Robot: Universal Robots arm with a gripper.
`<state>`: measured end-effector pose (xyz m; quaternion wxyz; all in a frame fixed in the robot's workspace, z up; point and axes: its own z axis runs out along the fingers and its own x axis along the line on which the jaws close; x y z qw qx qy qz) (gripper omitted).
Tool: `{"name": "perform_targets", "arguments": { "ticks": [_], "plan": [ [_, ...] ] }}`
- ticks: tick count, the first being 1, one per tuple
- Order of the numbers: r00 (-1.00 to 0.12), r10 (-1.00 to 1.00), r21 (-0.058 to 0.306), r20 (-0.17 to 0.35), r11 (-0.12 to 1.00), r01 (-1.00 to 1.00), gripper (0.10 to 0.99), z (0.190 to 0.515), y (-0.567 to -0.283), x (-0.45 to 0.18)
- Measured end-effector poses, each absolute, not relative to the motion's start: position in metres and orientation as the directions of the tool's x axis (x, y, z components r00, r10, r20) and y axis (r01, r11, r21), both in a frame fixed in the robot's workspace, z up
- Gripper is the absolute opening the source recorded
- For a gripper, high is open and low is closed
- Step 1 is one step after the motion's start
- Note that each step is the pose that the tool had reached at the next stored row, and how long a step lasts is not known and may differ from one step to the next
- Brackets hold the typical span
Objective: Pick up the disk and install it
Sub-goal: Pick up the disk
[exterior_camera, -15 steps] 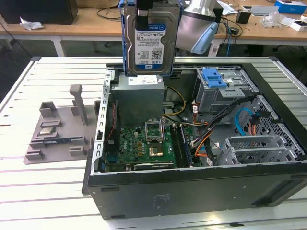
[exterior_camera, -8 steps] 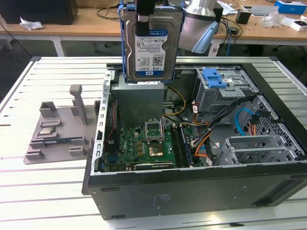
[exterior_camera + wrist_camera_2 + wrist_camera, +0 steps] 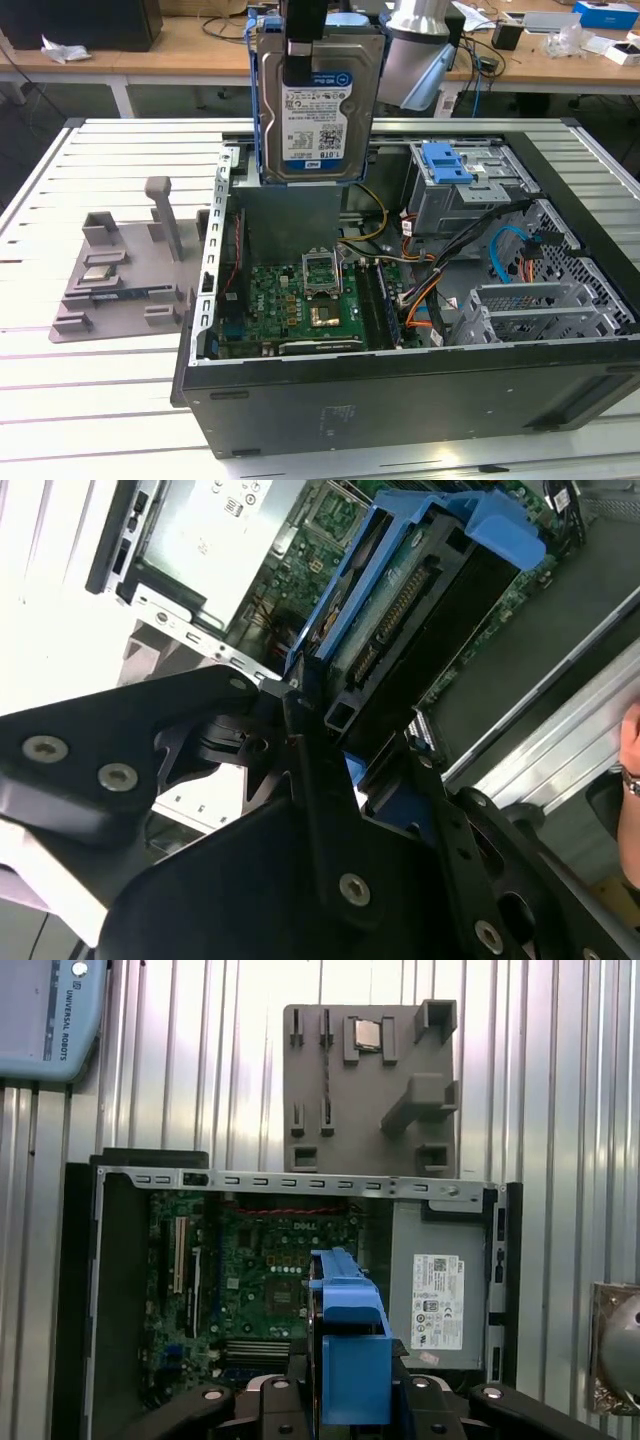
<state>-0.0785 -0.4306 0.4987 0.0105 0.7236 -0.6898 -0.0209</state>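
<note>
In the exterior view the disk hangs upright above the open computer case, with its label turned to the camera. It is well clear of the motherboard. The jaws are closed on its upper part, and one black finger lies over the top of the label. I think it is held high and upright so that its lower edge is free of the case walls. A grey fixture rests on the tabletop, beside the case on the exterior view's left; it seems to be a place for keeping parts. A blue bracket sits on the drive cage at the exterior view's right.

In the second wrist view the disk reaches out from between the jaws towards the case, with its connector edge and a blue side rail showing. The jaws press on its two flat faces, at the near end.

In the first wrist view the disk's blue rail stands between the jaws, over the motherboard and beside the grey box with a white sticker.
</note>
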Motion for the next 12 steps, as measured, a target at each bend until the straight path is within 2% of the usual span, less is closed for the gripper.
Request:
{"name": "perform_targets", "arguments": {
  "ticks": [12],
  "plan": [
    [0.048,-0.999,0.044,-0.016,-0.048,-0.998,0.369,0.499,-0.465,-0.079]
  ]
}}
